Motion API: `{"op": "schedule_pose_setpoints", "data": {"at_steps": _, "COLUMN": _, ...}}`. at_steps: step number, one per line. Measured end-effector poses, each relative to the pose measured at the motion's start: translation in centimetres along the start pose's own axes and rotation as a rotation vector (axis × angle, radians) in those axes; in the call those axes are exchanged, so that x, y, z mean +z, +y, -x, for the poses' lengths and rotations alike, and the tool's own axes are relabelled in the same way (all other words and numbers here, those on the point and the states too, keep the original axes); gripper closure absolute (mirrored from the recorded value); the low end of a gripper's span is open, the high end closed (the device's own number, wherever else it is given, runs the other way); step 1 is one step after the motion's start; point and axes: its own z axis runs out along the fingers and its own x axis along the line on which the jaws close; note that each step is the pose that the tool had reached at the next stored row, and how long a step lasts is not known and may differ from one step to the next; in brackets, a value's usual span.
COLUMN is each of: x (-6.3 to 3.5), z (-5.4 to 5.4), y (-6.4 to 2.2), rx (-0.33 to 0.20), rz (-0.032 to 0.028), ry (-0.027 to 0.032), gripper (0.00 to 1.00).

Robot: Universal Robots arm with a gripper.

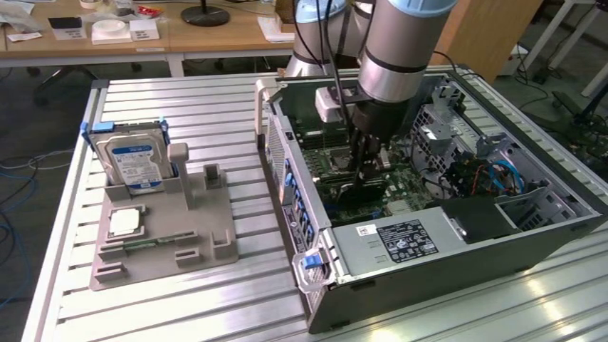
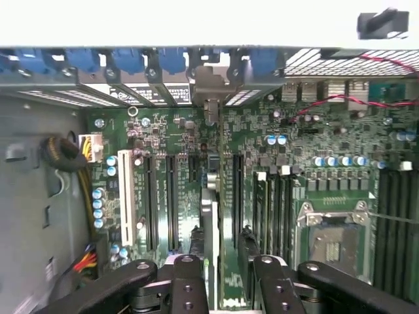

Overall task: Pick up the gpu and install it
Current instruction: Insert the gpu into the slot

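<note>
At the exterior view's left you see a ribbed grey fixture tray (image 1: 161,242) holding a silver hard drive with blue-white label (image 1: 133,162). Rightward, inside the open black steel computer case (image 1: 418,285), the black gripper (image 1: 366,174) stands part-open around the thin flat black gpu (image 1: 357,194), edge-on in its slot on the green motherboard (image 2: 177,140).

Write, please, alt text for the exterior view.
The end effector stands part-open around the gpu, upright in its slot on the motherboard inside the open computer case. To the exterior view's left, a grey holder carries a hard drive.
</note>
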Motion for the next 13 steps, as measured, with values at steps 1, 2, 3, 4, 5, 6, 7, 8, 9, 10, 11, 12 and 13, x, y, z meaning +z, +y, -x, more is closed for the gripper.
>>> {"op": "schedule_pose_setpoints", "data": {"at_steps": 1, "x": -0.08, "z": 0.0, "y": 0.0, "rx": 0.0, "rz": -0.002, "ry": -0.0002, "gripper": 0.65}}
{"op": "schedule_pose_setpoints", "data": {"at_steps": 2, "x": -0.07, "z": 0.0, "y": 0.0, "rx": 0.0, "rz": -0.0024, "ry": -0.0005, "gripper": 0.65}}
{"op": "schedule_pose_setpoints", "data": {"at_steps": 3, "x": -0.07, "z": 0.0, "y": -0.01, "rx": 0.0, "rz": -0.0025, "ry": -0.0005, "gripper": 0.65}}
{"op": "schedule_pose_setpoints", "data": {"at_steps": 4, "x": -0.07, "z": 0.0, "y": 0.0, "rx": 0.0, "rz": -0.0025, "ry": -0.0005, "gripper": 0.67}}
{"op": "schedule_pose_setpoints", "data": {"at_steps": 5, "x": -0.07, "z": 0.0, "y": 0.0, "rx": 0.0, "rz": -0.0025, "ry": -0.0004, "gripper": 0.73}}
{"op": "schedule_pose_setpoints", "data": {"at_steps": 6, "x": -0.08, "z": 0.0, "y": 0.0, "rx": 0.0, "rz": -0.0025, "ry": -0.0003, "gripper": 0.79}}
{"op": "schedule_pose_setpoints", "data": {"at_steps": 7, "x": -0.08, "z": 0.0, "y": 0.0, "rx": 0.0, "rz": -0.0024, "ry": -0.0003, "gripper": 0.79}}
{"op": "schedule_pose_setpoints", "data": {"at_steps": 8, "x": -0.08, "z": 0.0, "y": 0.0, "rx": 0.0, "rz": -0.0024, "ry": -0.0003, "gripper": 0.85}}
{"op": "schedule_pose_setpoints", "data": {"at_steps": 9, "x": -0.08, "z": 0.0, "y": 0.0, "rx": 0.0, "rz": -0.0024, "ry": -0.0003, "gripper": 0.89}}
{"op": "schedule_pose_setpoints", "data": {"at_steps": 10, "x": -0.08, "z": 0.0, "y": 0.0, "rx": 0.0, "rz": -0.0024, "ry": -0.0003, "gripper": 0.89}}
{"op": "schedule_pose_setpoints", "data": {"at_steps": 11, "x": -0.08, "z": 0.0, "y": 0.0, "rx": 0.0, "rz": -0.0025, "ry": -0.0003, "gripper": 0.89}}
{"op": "schedule_pose_setpoints", "data": {"at_steps": 12, "x": -0.08, "z": 0.0, "y": 0.0, "rx": 0.0, "rz": -0.0024, "ry": -0.0003, "gripper": 0.89}}
{"op": "schedule_pose_setpoints", "data": {"at_steps": 13, "x": -0.08, "z": 0.0, "y": 0.0, "rx": 0.0, "rz": -0.0025, "ry": -0.0003, "gripper": 0.89}}
